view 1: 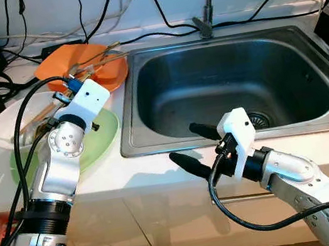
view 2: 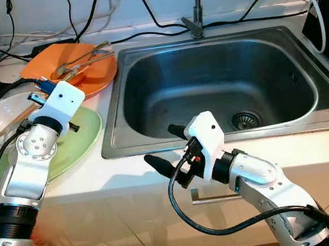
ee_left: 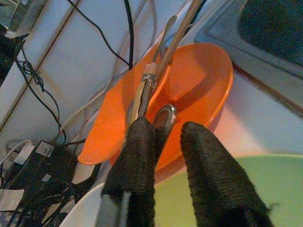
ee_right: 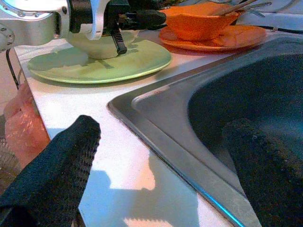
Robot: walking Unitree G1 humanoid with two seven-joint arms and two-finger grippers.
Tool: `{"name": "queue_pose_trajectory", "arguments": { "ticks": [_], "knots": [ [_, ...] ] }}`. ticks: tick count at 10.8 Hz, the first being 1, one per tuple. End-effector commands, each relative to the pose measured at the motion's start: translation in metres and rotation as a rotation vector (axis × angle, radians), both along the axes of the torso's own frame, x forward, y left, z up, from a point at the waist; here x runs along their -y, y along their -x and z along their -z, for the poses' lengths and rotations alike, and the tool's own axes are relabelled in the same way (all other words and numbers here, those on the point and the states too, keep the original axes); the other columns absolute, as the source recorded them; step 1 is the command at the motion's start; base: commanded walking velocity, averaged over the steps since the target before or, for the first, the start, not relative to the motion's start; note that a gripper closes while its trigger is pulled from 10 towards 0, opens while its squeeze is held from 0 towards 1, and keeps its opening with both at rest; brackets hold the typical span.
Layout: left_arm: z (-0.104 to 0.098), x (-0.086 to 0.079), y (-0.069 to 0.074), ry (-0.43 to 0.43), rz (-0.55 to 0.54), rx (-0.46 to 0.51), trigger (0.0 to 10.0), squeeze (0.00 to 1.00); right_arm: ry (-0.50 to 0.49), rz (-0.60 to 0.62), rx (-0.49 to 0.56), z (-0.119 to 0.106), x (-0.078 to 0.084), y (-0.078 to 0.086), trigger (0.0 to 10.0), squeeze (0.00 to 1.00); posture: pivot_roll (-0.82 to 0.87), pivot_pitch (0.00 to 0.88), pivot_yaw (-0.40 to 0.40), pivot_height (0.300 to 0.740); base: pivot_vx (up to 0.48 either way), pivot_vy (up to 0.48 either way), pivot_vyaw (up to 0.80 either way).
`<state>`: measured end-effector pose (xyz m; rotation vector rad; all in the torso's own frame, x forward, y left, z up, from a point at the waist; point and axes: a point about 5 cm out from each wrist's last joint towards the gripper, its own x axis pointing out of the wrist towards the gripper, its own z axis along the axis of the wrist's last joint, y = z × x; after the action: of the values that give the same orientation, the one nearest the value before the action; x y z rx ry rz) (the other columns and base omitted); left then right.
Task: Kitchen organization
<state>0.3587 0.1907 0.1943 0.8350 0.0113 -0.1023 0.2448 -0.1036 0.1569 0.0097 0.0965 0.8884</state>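
**Reaching over the orange bowl's rim**

Hovering at the near rim of the glossy orange plastic bowl [ee_left: 189,90], the left gripper [ee_left: 168,137] has its two black textured fingers narrowly parted, with the rounded end of a metal utensil handle [ee_left: 164,116] between the tips — whether they grip it I cannot tell. The utensils in the bowl — slim, shiny, one with a wooden stick alongside — run lengthwise from that near rim toward the far right, crossing the bowl's far edge. The bowl sits on an orange plate [ee_right: 222,38] at the far left of the white countertop [view 1: 160,168], just beside the far-left corner of the stainless steel sink [view 1: 233,79]. A flat pale-green round plate [view 2: 81,141] lies nearer, under the left arm.

The right gripper [view 1: 195,144] hangs at the sink's near edge, fingers spread wide and holding nothing; the smooth, deep basin lies open beyond it.
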Motion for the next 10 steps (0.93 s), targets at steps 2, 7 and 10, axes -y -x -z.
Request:
{"name": "queue_pose_trajectory", "arguments": {
  "ticks": [2,7,10],
  "knots": [
    [0.000,-0.003,-0.002,0.009,0.000,-0.024,0.0,0.00,-0.007,-0.017,-0.005,-0.001,-0.002,0.003,10.0,0.00,0.11,0.036,0.041,0.740,0.000,0.000,0.00],
    [-0.001,0.000,-0.002,0.016,0.008,-0.020,0.0,0.00,-0.012,-0.014,-0.008,0.000,-0.001,0.002,10.0,0.00,0.11,0.031,0.038,0.740,0.000,0.000,0.00],
    [-0.018,0.013,0.003,-0.003,0.061,0.048,0.0,0.00,-0.009,-0.014,-0.005,0.000,-0.001,0.001,10.0,0.00,0.11,0.030,0.033,0.740,0.000,0.000,0.00]
  ]
}}
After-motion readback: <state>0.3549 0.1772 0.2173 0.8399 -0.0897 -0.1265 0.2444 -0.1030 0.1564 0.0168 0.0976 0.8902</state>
